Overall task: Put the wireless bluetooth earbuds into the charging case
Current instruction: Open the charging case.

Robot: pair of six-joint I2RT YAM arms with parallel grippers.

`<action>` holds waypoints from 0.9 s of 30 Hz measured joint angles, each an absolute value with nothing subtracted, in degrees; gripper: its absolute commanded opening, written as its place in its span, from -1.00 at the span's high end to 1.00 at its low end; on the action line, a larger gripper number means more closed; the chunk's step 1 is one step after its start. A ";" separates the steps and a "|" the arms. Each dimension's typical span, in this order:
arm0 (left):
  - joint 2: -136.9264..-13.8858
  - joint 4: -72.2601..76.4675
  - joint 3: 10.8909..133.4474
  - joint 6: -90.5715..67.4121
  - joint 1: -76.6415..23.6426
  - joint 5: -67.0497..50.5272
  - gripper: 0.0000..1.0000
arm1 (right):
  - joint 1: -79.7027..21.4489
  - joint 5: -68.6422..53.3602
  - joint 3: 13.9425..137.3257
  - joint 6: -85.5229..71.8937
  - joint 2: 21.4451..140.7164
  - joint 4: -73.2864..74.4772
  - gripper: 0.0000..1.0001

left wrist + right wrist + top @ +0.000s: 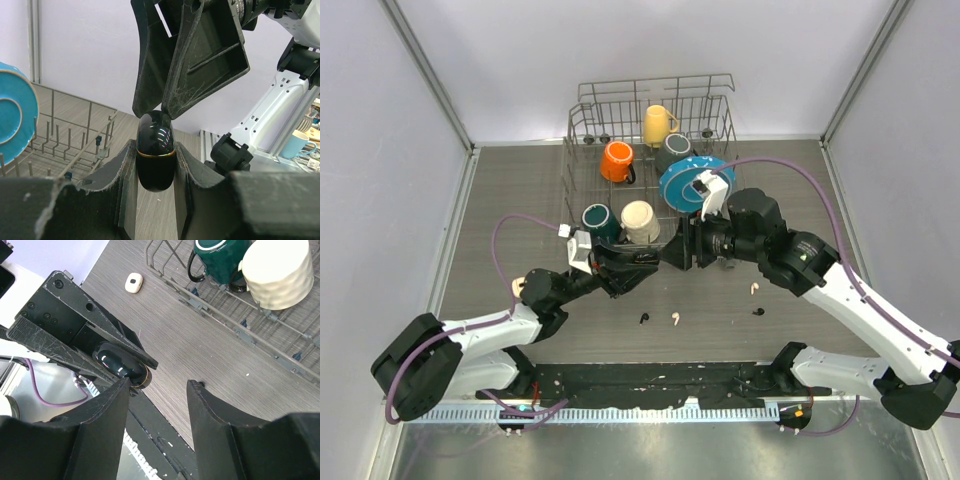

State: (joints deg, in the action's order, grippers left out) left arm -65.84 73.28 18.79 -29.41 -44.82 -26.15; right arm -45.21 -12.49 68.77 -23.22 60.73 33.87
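**Case held aloft, lid not yet opened**

The black charging case (155, 150) is clamped by its lower half in the left gripper (155, 172) and held above the surface (500, 200), in front of the dish rack (582, 150). The gold seam around the case is unbroken, so the lid is judged to be still shut. The right gripper (160, 385) is partly open and grasps nothing. One of its fingertips (125, 385) is set against the case near the lid.

No earbud has been lifted. A black earbud (643, 319) and a white earbud (675, 320) lie side by side on the surface below the grippers. A second white earbud (754, 288) and a second black earbud (758, 312) lie further right, under the right arm.

The step in hand is taken to be the opening of the lid. For that, the fingertip must be caught at the seam and the lid levered back while the body is kept firmly clamped. The glossy, rounded shell is likely to slip or twist. Only once the lid is open can an earbud be picked up and seated.
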 measured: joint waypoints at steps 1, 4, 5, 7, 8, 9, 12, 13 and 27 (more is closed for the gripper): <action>-65.84 73.21 18.79 -29.41 -44.82 -26.15 1.00 | -45.23 -12.64 68.64 -23.31 60.73 33.74 -0.10; -65.84 72.99 18.79 -29.39 -44.82 -26.13 1.00 | -45.30 -13.26 68.34 -23.92 60.75 33.30 -0.09; -65.84 72.99 18.79 -29.41 -44.82 -26.15 1.00 | -45.36 -13.43 68.25 -24.10 60.75 33.17 -0.10; -65.84 73.01 18.79 -29.41 -44.82 -26.17 1.00 | -45.74 -13.87 68.07 -24.29 60.75 32.77 -0.10; -65.84 73.03 18.79 -29.41 -44.84 -26.17 1.00 | -45.87 -14.13 67.92 -24.36 60.75 32.58 -0.10; -65.84 73.03 18.79 -29.41 -44.88 -26.22 1.00 | -46.06 -14.46 67.81 -24.45 60.77 32.47 -0.10; -65.84 73.10 18.81 -29.41 -45.01 -26.44 1.00 | -46.52 -15.22 67.57 -24.60 60.93 32.14 -0.10; -65.84 73.10 18.81 -29.41 -45.04 -26.50 1.00 | -46.57 -15.35 67.57 -24.64 61.12 32.08 -0.10; -65.06 71.57 19.44 -28.84 -45.04 -26.55 1.00 | -47.31 -13.96 67.55 -28.47 62.28 31.24 -0.11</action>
State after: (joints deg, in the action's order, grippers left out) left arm -65.06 71.57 19.44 -28.84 -45.04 -26.55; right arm -47.31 -13.96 67.55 -28.47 62.28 31.24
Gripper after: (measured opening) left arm 0.324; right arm 0.551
